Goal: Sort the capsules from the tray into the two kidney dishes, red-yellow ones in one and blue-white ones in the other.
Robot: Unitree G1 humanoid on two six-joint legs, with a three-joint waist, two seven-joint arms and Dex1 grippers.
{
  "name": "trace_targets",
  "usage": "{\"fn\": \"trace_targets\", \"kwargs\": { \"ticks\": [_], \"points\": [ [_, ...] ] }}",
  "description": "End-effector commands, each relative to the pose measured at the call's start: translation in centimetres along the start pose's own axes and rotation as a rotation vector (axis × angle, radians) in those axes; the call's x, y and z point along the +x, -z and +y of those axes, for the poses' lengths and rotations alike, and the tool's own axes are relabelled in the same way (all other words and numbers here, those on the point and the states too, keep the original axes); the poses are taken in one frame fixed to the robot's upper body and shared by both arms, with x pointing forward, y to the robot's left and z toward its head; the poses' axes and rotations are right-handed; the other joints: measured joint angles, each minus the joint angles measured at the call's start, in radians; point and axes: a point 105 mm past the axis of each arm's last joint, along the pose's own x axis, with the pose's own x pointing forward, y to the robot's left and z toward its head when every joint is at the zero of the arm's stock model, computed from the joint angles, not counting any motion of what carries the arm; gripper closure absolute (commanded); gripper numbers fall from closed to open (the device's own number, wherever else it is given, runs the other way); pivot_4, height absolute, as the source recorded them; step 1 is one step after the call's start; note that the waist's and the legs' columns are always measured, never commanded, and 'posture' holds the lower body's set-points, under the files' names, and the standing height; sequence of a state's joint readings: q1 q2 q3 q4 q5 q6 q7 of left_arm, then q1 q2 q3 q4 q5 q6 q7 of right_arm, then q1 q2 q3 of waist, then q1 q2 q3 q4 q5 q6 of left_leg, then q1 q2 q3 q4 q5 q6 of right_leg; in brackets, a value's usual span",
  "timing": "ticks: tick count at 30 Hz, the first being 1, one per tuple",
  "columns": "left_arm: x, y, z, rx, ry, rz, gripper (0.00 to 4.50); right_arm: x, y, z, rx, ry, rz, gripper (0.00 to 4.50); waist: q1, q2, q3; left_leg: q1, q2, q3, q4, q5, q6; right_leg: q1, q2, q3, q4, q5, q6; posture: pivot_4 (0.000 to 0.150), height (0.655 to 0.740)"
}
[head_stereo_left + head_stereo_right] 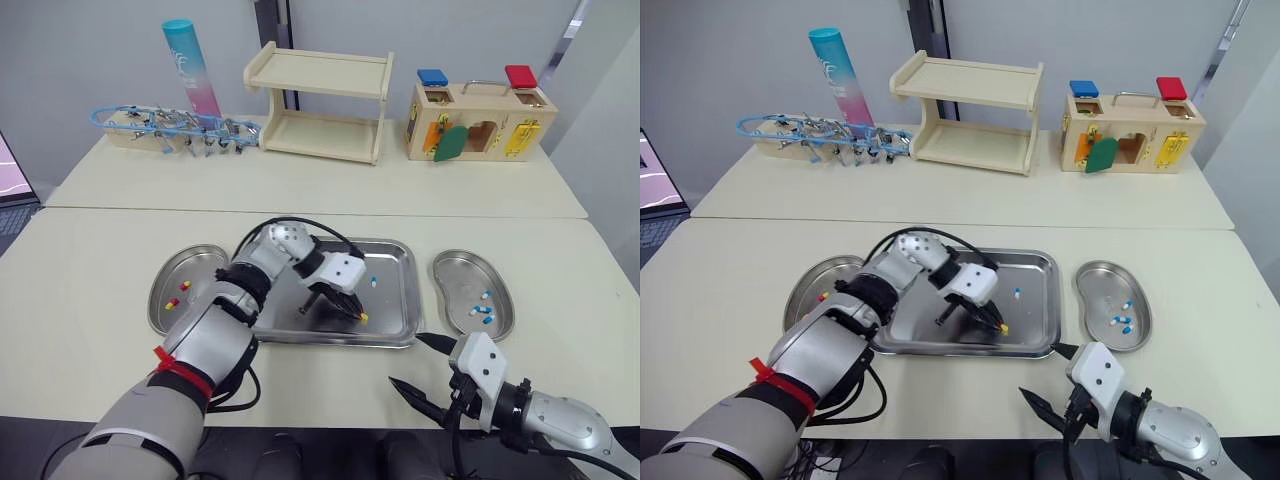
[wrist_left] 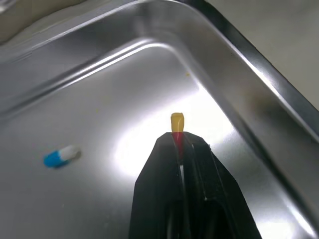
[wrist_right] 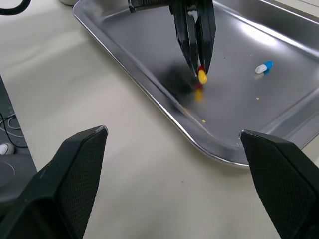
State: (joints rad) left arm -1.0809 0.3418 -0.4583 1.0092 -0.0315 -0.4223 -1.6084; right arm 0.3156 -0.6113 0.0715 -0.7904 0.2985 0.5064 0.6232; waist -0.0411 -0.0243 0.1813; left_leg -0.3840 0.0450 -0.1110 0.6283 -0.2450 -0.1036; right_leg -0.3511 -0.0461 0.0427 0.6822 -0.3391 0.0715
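Observation:
A steel tray [image 1: 395,258] lies in the middle of the near table. My left gripper [image 1: 360,316] is down inside it near the front right corner, shut on a red-yellow capsule [image 2: 176,124] whose yellow end sticks out past the fingertips. One blue-white capsule [image 1: 373,281] lies loose on the tray floor. The left kidney dish [image 1: 196,262] holds two red-yellow capsules [image 1: 172,302]. The right kidney dish [image 1: 455,275] holds blue-white capsules [image 1: 482,310]. My right gripper [image 1: 417,366] stays open over the table in front of the tray's right corner, with nothing between its fingers.
On the far table stand a wooden two-level shelf [image 1: 320,102], a wooden lock box [image 1: 480,120], a pink-and-teal tube [image 1: 190,65] and a rack of metal clips [image 1: 175,128]. A black cable [image 1: 290,225] arcs over my left wrist.

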Motion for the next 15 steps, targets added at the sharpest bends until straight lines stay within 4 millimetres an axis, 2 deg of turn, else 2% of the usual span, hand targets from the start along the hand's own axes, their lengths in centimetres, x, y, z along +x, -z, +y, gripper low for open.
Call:
{"fn": "trace_targets", "kwargs": {
  "ticks": [1, 4, 10, 12, 15],
  "points": [
    [-3.9, -2.0, 0.4, -0.028, -0.154, -0.117, 4.45, 0.5, -0.9, 0.2, -0.038, -0.056, -0.045, 0.00, -0.002, 0.000, 0.000, 0.000, 0.000, 0.000, 0.000, 0.000, 0.000, 0.000, 0.000, 0.000, 0.000, 0.000, 0.000, 0.150, 0.7400],
    [-7.9, -2.1, -1.5, -0.145, -0.319, -0.151, 4.45, 1.1, -1.2, 0.0, -0.075, -0.101, -0.057, 0.00, -0.022, 0.002, 0.001, 0.000, 0.001, 0.000, -0.001, 0.000, 0.000, -0.001, 0.000, 0.000, 0.000, 0.000, 0.000, 0.150, 0.7400],
    [-14.9, -0.9, -8.3, -0.523, -0.727, -0.187, 4.45, 2.5, -2.3, -0.7, -0.137, -0.186, -0.097, 0.00, -0.032, 0.004, 0.003, 0.001, 0.002, 0.000, -0.001, 0.000, 0.000, 0.000, 0.000, 0.000, 0.001, 0.000, -0.001, 0.150, 0.7400],
    [-16.4, -0.7, -9.8, -0.608, -0.838, -0.182, 4.45, 2.7, -2.6, -0.8, -0.145, -0.209, -0.108, 0.00, -0.017, 0.004, 0.003, 0.001, 0.002, 0.000, -0.001, 0.000, 0.000, 0.000, 0.000, 0.000, 0.001, 0.000, -0.001, 0.150, 0.7400],
    [-18.6, 0.7, -13.2, -0.731, -1.063, -0.128, 4.45, 3.1, -3.1, -1.1, -0.165, -0.251, -0.127, 0.00, 0.000, 0.004, 0.003, 0.001, 0.002, 0.000, -0.001, 0.000, 0.000, 0.000, 0.000, 0.000, 0.000, 0.000, -0.001, 0.150, 0.7400]
  ]
}}
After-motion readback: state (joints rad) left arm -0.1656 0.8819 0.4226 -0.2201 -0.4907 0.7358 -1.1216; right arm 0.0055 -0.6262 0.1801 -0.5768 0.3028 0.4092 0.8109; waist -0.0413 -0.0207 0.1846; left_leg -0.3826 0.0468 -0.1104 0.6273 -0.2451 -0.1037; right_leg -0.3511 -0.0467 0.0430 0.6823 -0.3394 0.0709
